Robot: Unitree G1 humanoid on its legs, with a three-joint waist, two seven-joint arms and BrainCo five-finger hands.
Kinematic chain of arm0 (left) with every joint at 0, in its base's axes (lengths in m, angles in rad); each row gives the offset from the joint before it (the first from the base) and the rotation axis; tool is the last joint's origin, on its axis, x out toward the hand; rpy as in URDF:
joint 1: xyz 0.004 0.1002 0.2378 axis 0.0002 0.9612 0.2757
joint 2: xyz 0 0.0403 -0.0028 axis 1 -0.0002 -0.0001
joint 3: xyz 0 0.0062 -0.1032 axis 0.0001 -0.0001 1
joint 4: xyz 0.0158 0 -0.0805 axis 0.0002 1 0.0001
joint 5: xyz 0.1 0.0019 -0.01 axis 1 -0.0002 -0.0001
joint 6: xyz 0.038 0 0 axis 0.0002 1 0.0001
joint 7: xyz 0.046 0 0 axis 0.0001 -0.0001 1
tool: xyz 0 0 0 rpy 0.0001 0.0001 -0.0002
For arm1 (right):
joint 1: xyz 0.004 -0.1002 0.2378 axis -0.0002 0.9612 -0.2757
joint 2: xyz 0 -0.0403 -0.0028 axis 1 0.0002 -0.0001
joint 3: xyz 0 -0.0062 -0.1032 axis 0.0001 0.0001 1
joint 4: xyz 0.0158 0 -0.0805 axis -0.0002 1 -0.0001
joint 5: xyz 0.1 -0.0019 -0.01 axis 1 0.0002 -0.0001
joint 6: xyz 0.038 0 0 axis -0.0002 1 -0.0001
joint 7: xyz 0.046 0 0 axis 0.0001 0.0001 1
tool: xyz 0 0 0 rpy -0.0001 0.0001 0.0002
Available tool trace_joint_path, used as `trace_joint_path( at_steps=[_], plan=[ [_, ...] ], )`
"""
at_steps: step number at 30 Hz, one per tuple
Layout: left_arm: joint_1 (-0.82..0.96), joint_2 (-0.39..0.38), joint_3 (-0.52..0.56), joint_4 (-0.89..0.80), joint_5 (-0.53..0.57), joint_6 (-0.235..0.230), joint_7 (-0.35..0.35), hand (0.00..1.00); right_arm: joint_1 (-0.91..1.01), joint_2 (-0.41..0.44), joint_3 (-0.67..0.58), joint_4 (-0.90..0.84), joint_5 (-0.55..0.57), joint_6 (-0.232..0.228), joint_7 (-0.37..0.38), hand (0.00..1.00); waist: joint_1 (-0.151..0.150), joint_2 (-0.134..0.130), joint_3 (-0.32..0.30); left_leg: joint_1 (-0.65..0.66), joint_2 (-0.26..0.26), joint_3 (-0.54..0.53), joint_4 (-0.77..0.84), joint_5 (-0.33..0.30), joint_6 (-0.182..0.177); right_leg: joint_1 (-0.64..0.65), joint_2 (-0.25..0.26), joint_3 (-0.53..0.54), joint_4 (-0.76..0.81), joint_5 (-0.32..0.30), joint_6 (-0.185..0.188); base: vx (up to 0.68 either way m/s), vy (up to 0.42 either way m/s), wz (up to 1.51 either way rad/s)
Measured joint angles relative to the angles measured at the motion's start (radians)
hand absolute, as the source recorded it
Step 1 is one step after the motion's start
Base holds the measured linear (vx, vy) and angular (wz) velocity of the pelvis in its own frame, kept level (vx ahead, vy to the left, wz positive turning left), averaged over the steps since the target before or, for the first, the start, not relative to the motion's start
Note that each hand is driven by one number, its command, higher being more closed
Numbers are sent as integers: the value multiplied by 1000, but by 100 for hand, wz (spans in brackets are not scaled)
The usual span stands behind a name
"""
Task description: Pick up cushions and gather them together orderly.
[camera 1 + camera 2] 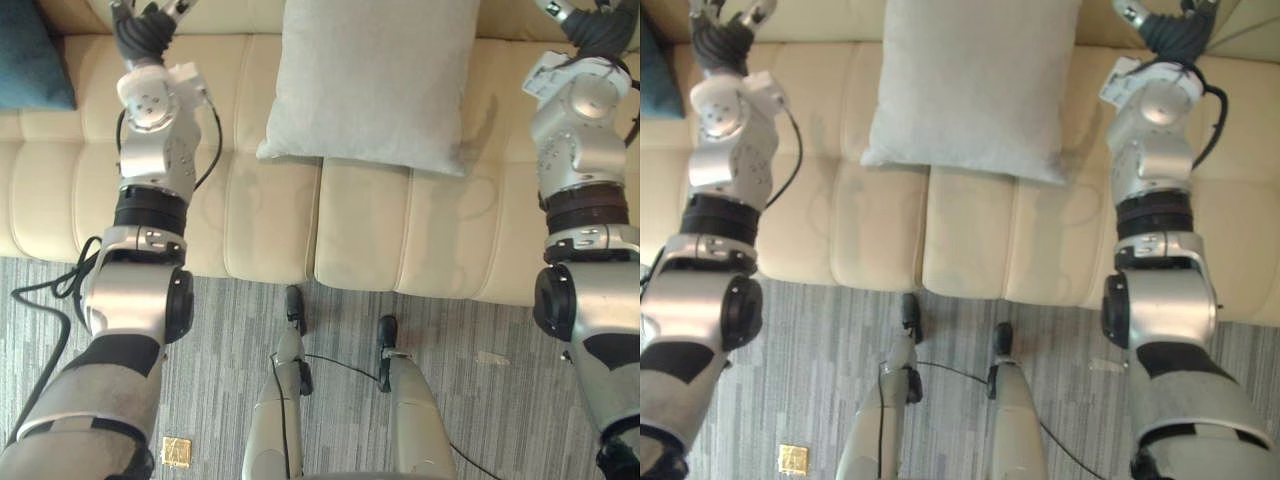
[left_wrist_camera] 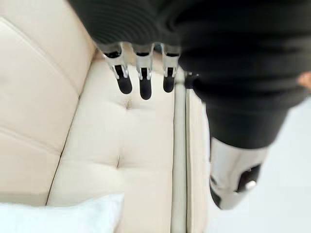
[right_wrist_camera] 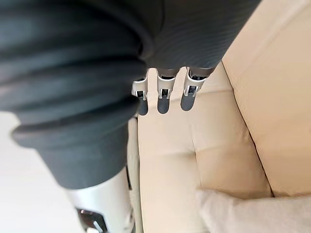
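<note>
Lying on sofa [image 1: 270,220], grey cushion [image 1: 370,80]; wrist views catch its corners.

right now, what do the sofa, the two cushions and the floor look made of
Sofa: looks like cream leather or a faux version; smooth, faintly glossy, with stitched panel seams.
Grey cushion: matte woven cloth, soft-looking, with pinched corners.
Blue cushion: likely cloth too, matte; its weave is too small to tell.
Floor: low-pile grey carpet with fine stripes.
</note>
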Motion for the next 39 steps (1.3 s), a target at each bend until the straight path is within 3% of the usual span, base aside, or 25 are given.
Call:
trace_joint_path(
  at_steps=[1, 5, 8, 10, 14, 16, 24, 30, 39],
  plan=[
    [85, -4, 10, -22, -1, 1, -2, 0, 107, -5, -50, -58, 5, 0, 7, 0, -10, 0, 0, 9, -11, 0, 0, 15, 17, 10, -14, 2, 3, -6, 9, 60, 0, 19],
    [369, -60, 9, -120, 6, 3, -22, 0, 405, 27, -119, -159, 3, 0, 41, 0, -21, -1, 1, 77, -42, -1, 0, 15, 18, 86, -41, 3, 10, -34, 22, 97, -14, 24],
    [611, -138, -26, -222, 29, 0, -51, 0, 631, 138, -129, -293, -5, -9, 93, 0, -13, -6, -2, 144, -43, -1, 0, 4, 14, 166, -47, -5, -9, -47, 19, 62, -56, 5],
    [772, -232, -74, -250, 64, 0, -90, 0, 782, 244, -129, -336, -47, -23, 134, 0, -4, -5, -4, 185, -34, -2, 0, -45, 10, 211, -38, -12, -24, -55, 16, 20, -46, -7],
    [971, -372, -130, -197, 154, 13, -169, 0, 1004, 430, -128, -287, -146, -26, 186, 0, -1, -25, -18, 245, -34, -3, 0, -59, 17, 291, -38, -19, -66, -56, 19, 16, -11, 1],
    [1043, -410, -128, -100, 211, 29, -201, 0, 1103, 514, -126, -189, -168, -18, 210, 0, -1, -39, -61, 295, -34, -2, 0, -62, 25, 360, -37, -29, -109, -53, 22, 79, -20, 1],
    [1114, -445, -26, 189, 408, 71, -243, 0, 1161, 579, -122, 124, -301, 3, 272, 0, 7, -49, -199, 439, -23, 46, 0, -113, 19, 539, -19, 8, -264, -7, 30, 59, -16, -20],
    [1112, -448, -9, 244, 506, 78, -249, 0, 1158, 584, -145, 217, -316, 14, 283, 0, 7, -73, -210, 514, -23, 67, -6, -129, 12, 624, -12, 31, -320, 20, 31, 9, 7, -13],
    [1058, -446, -8, 258, 516, 79, -233, 0, 1106, 596, -129, 228, -315, 19, 273, 0, 9, -117, -167, 506, -10, 163, 4, -148, 30, 571, -4, 97, -314, 92, 73, -24, 14, -30]
  ],
)
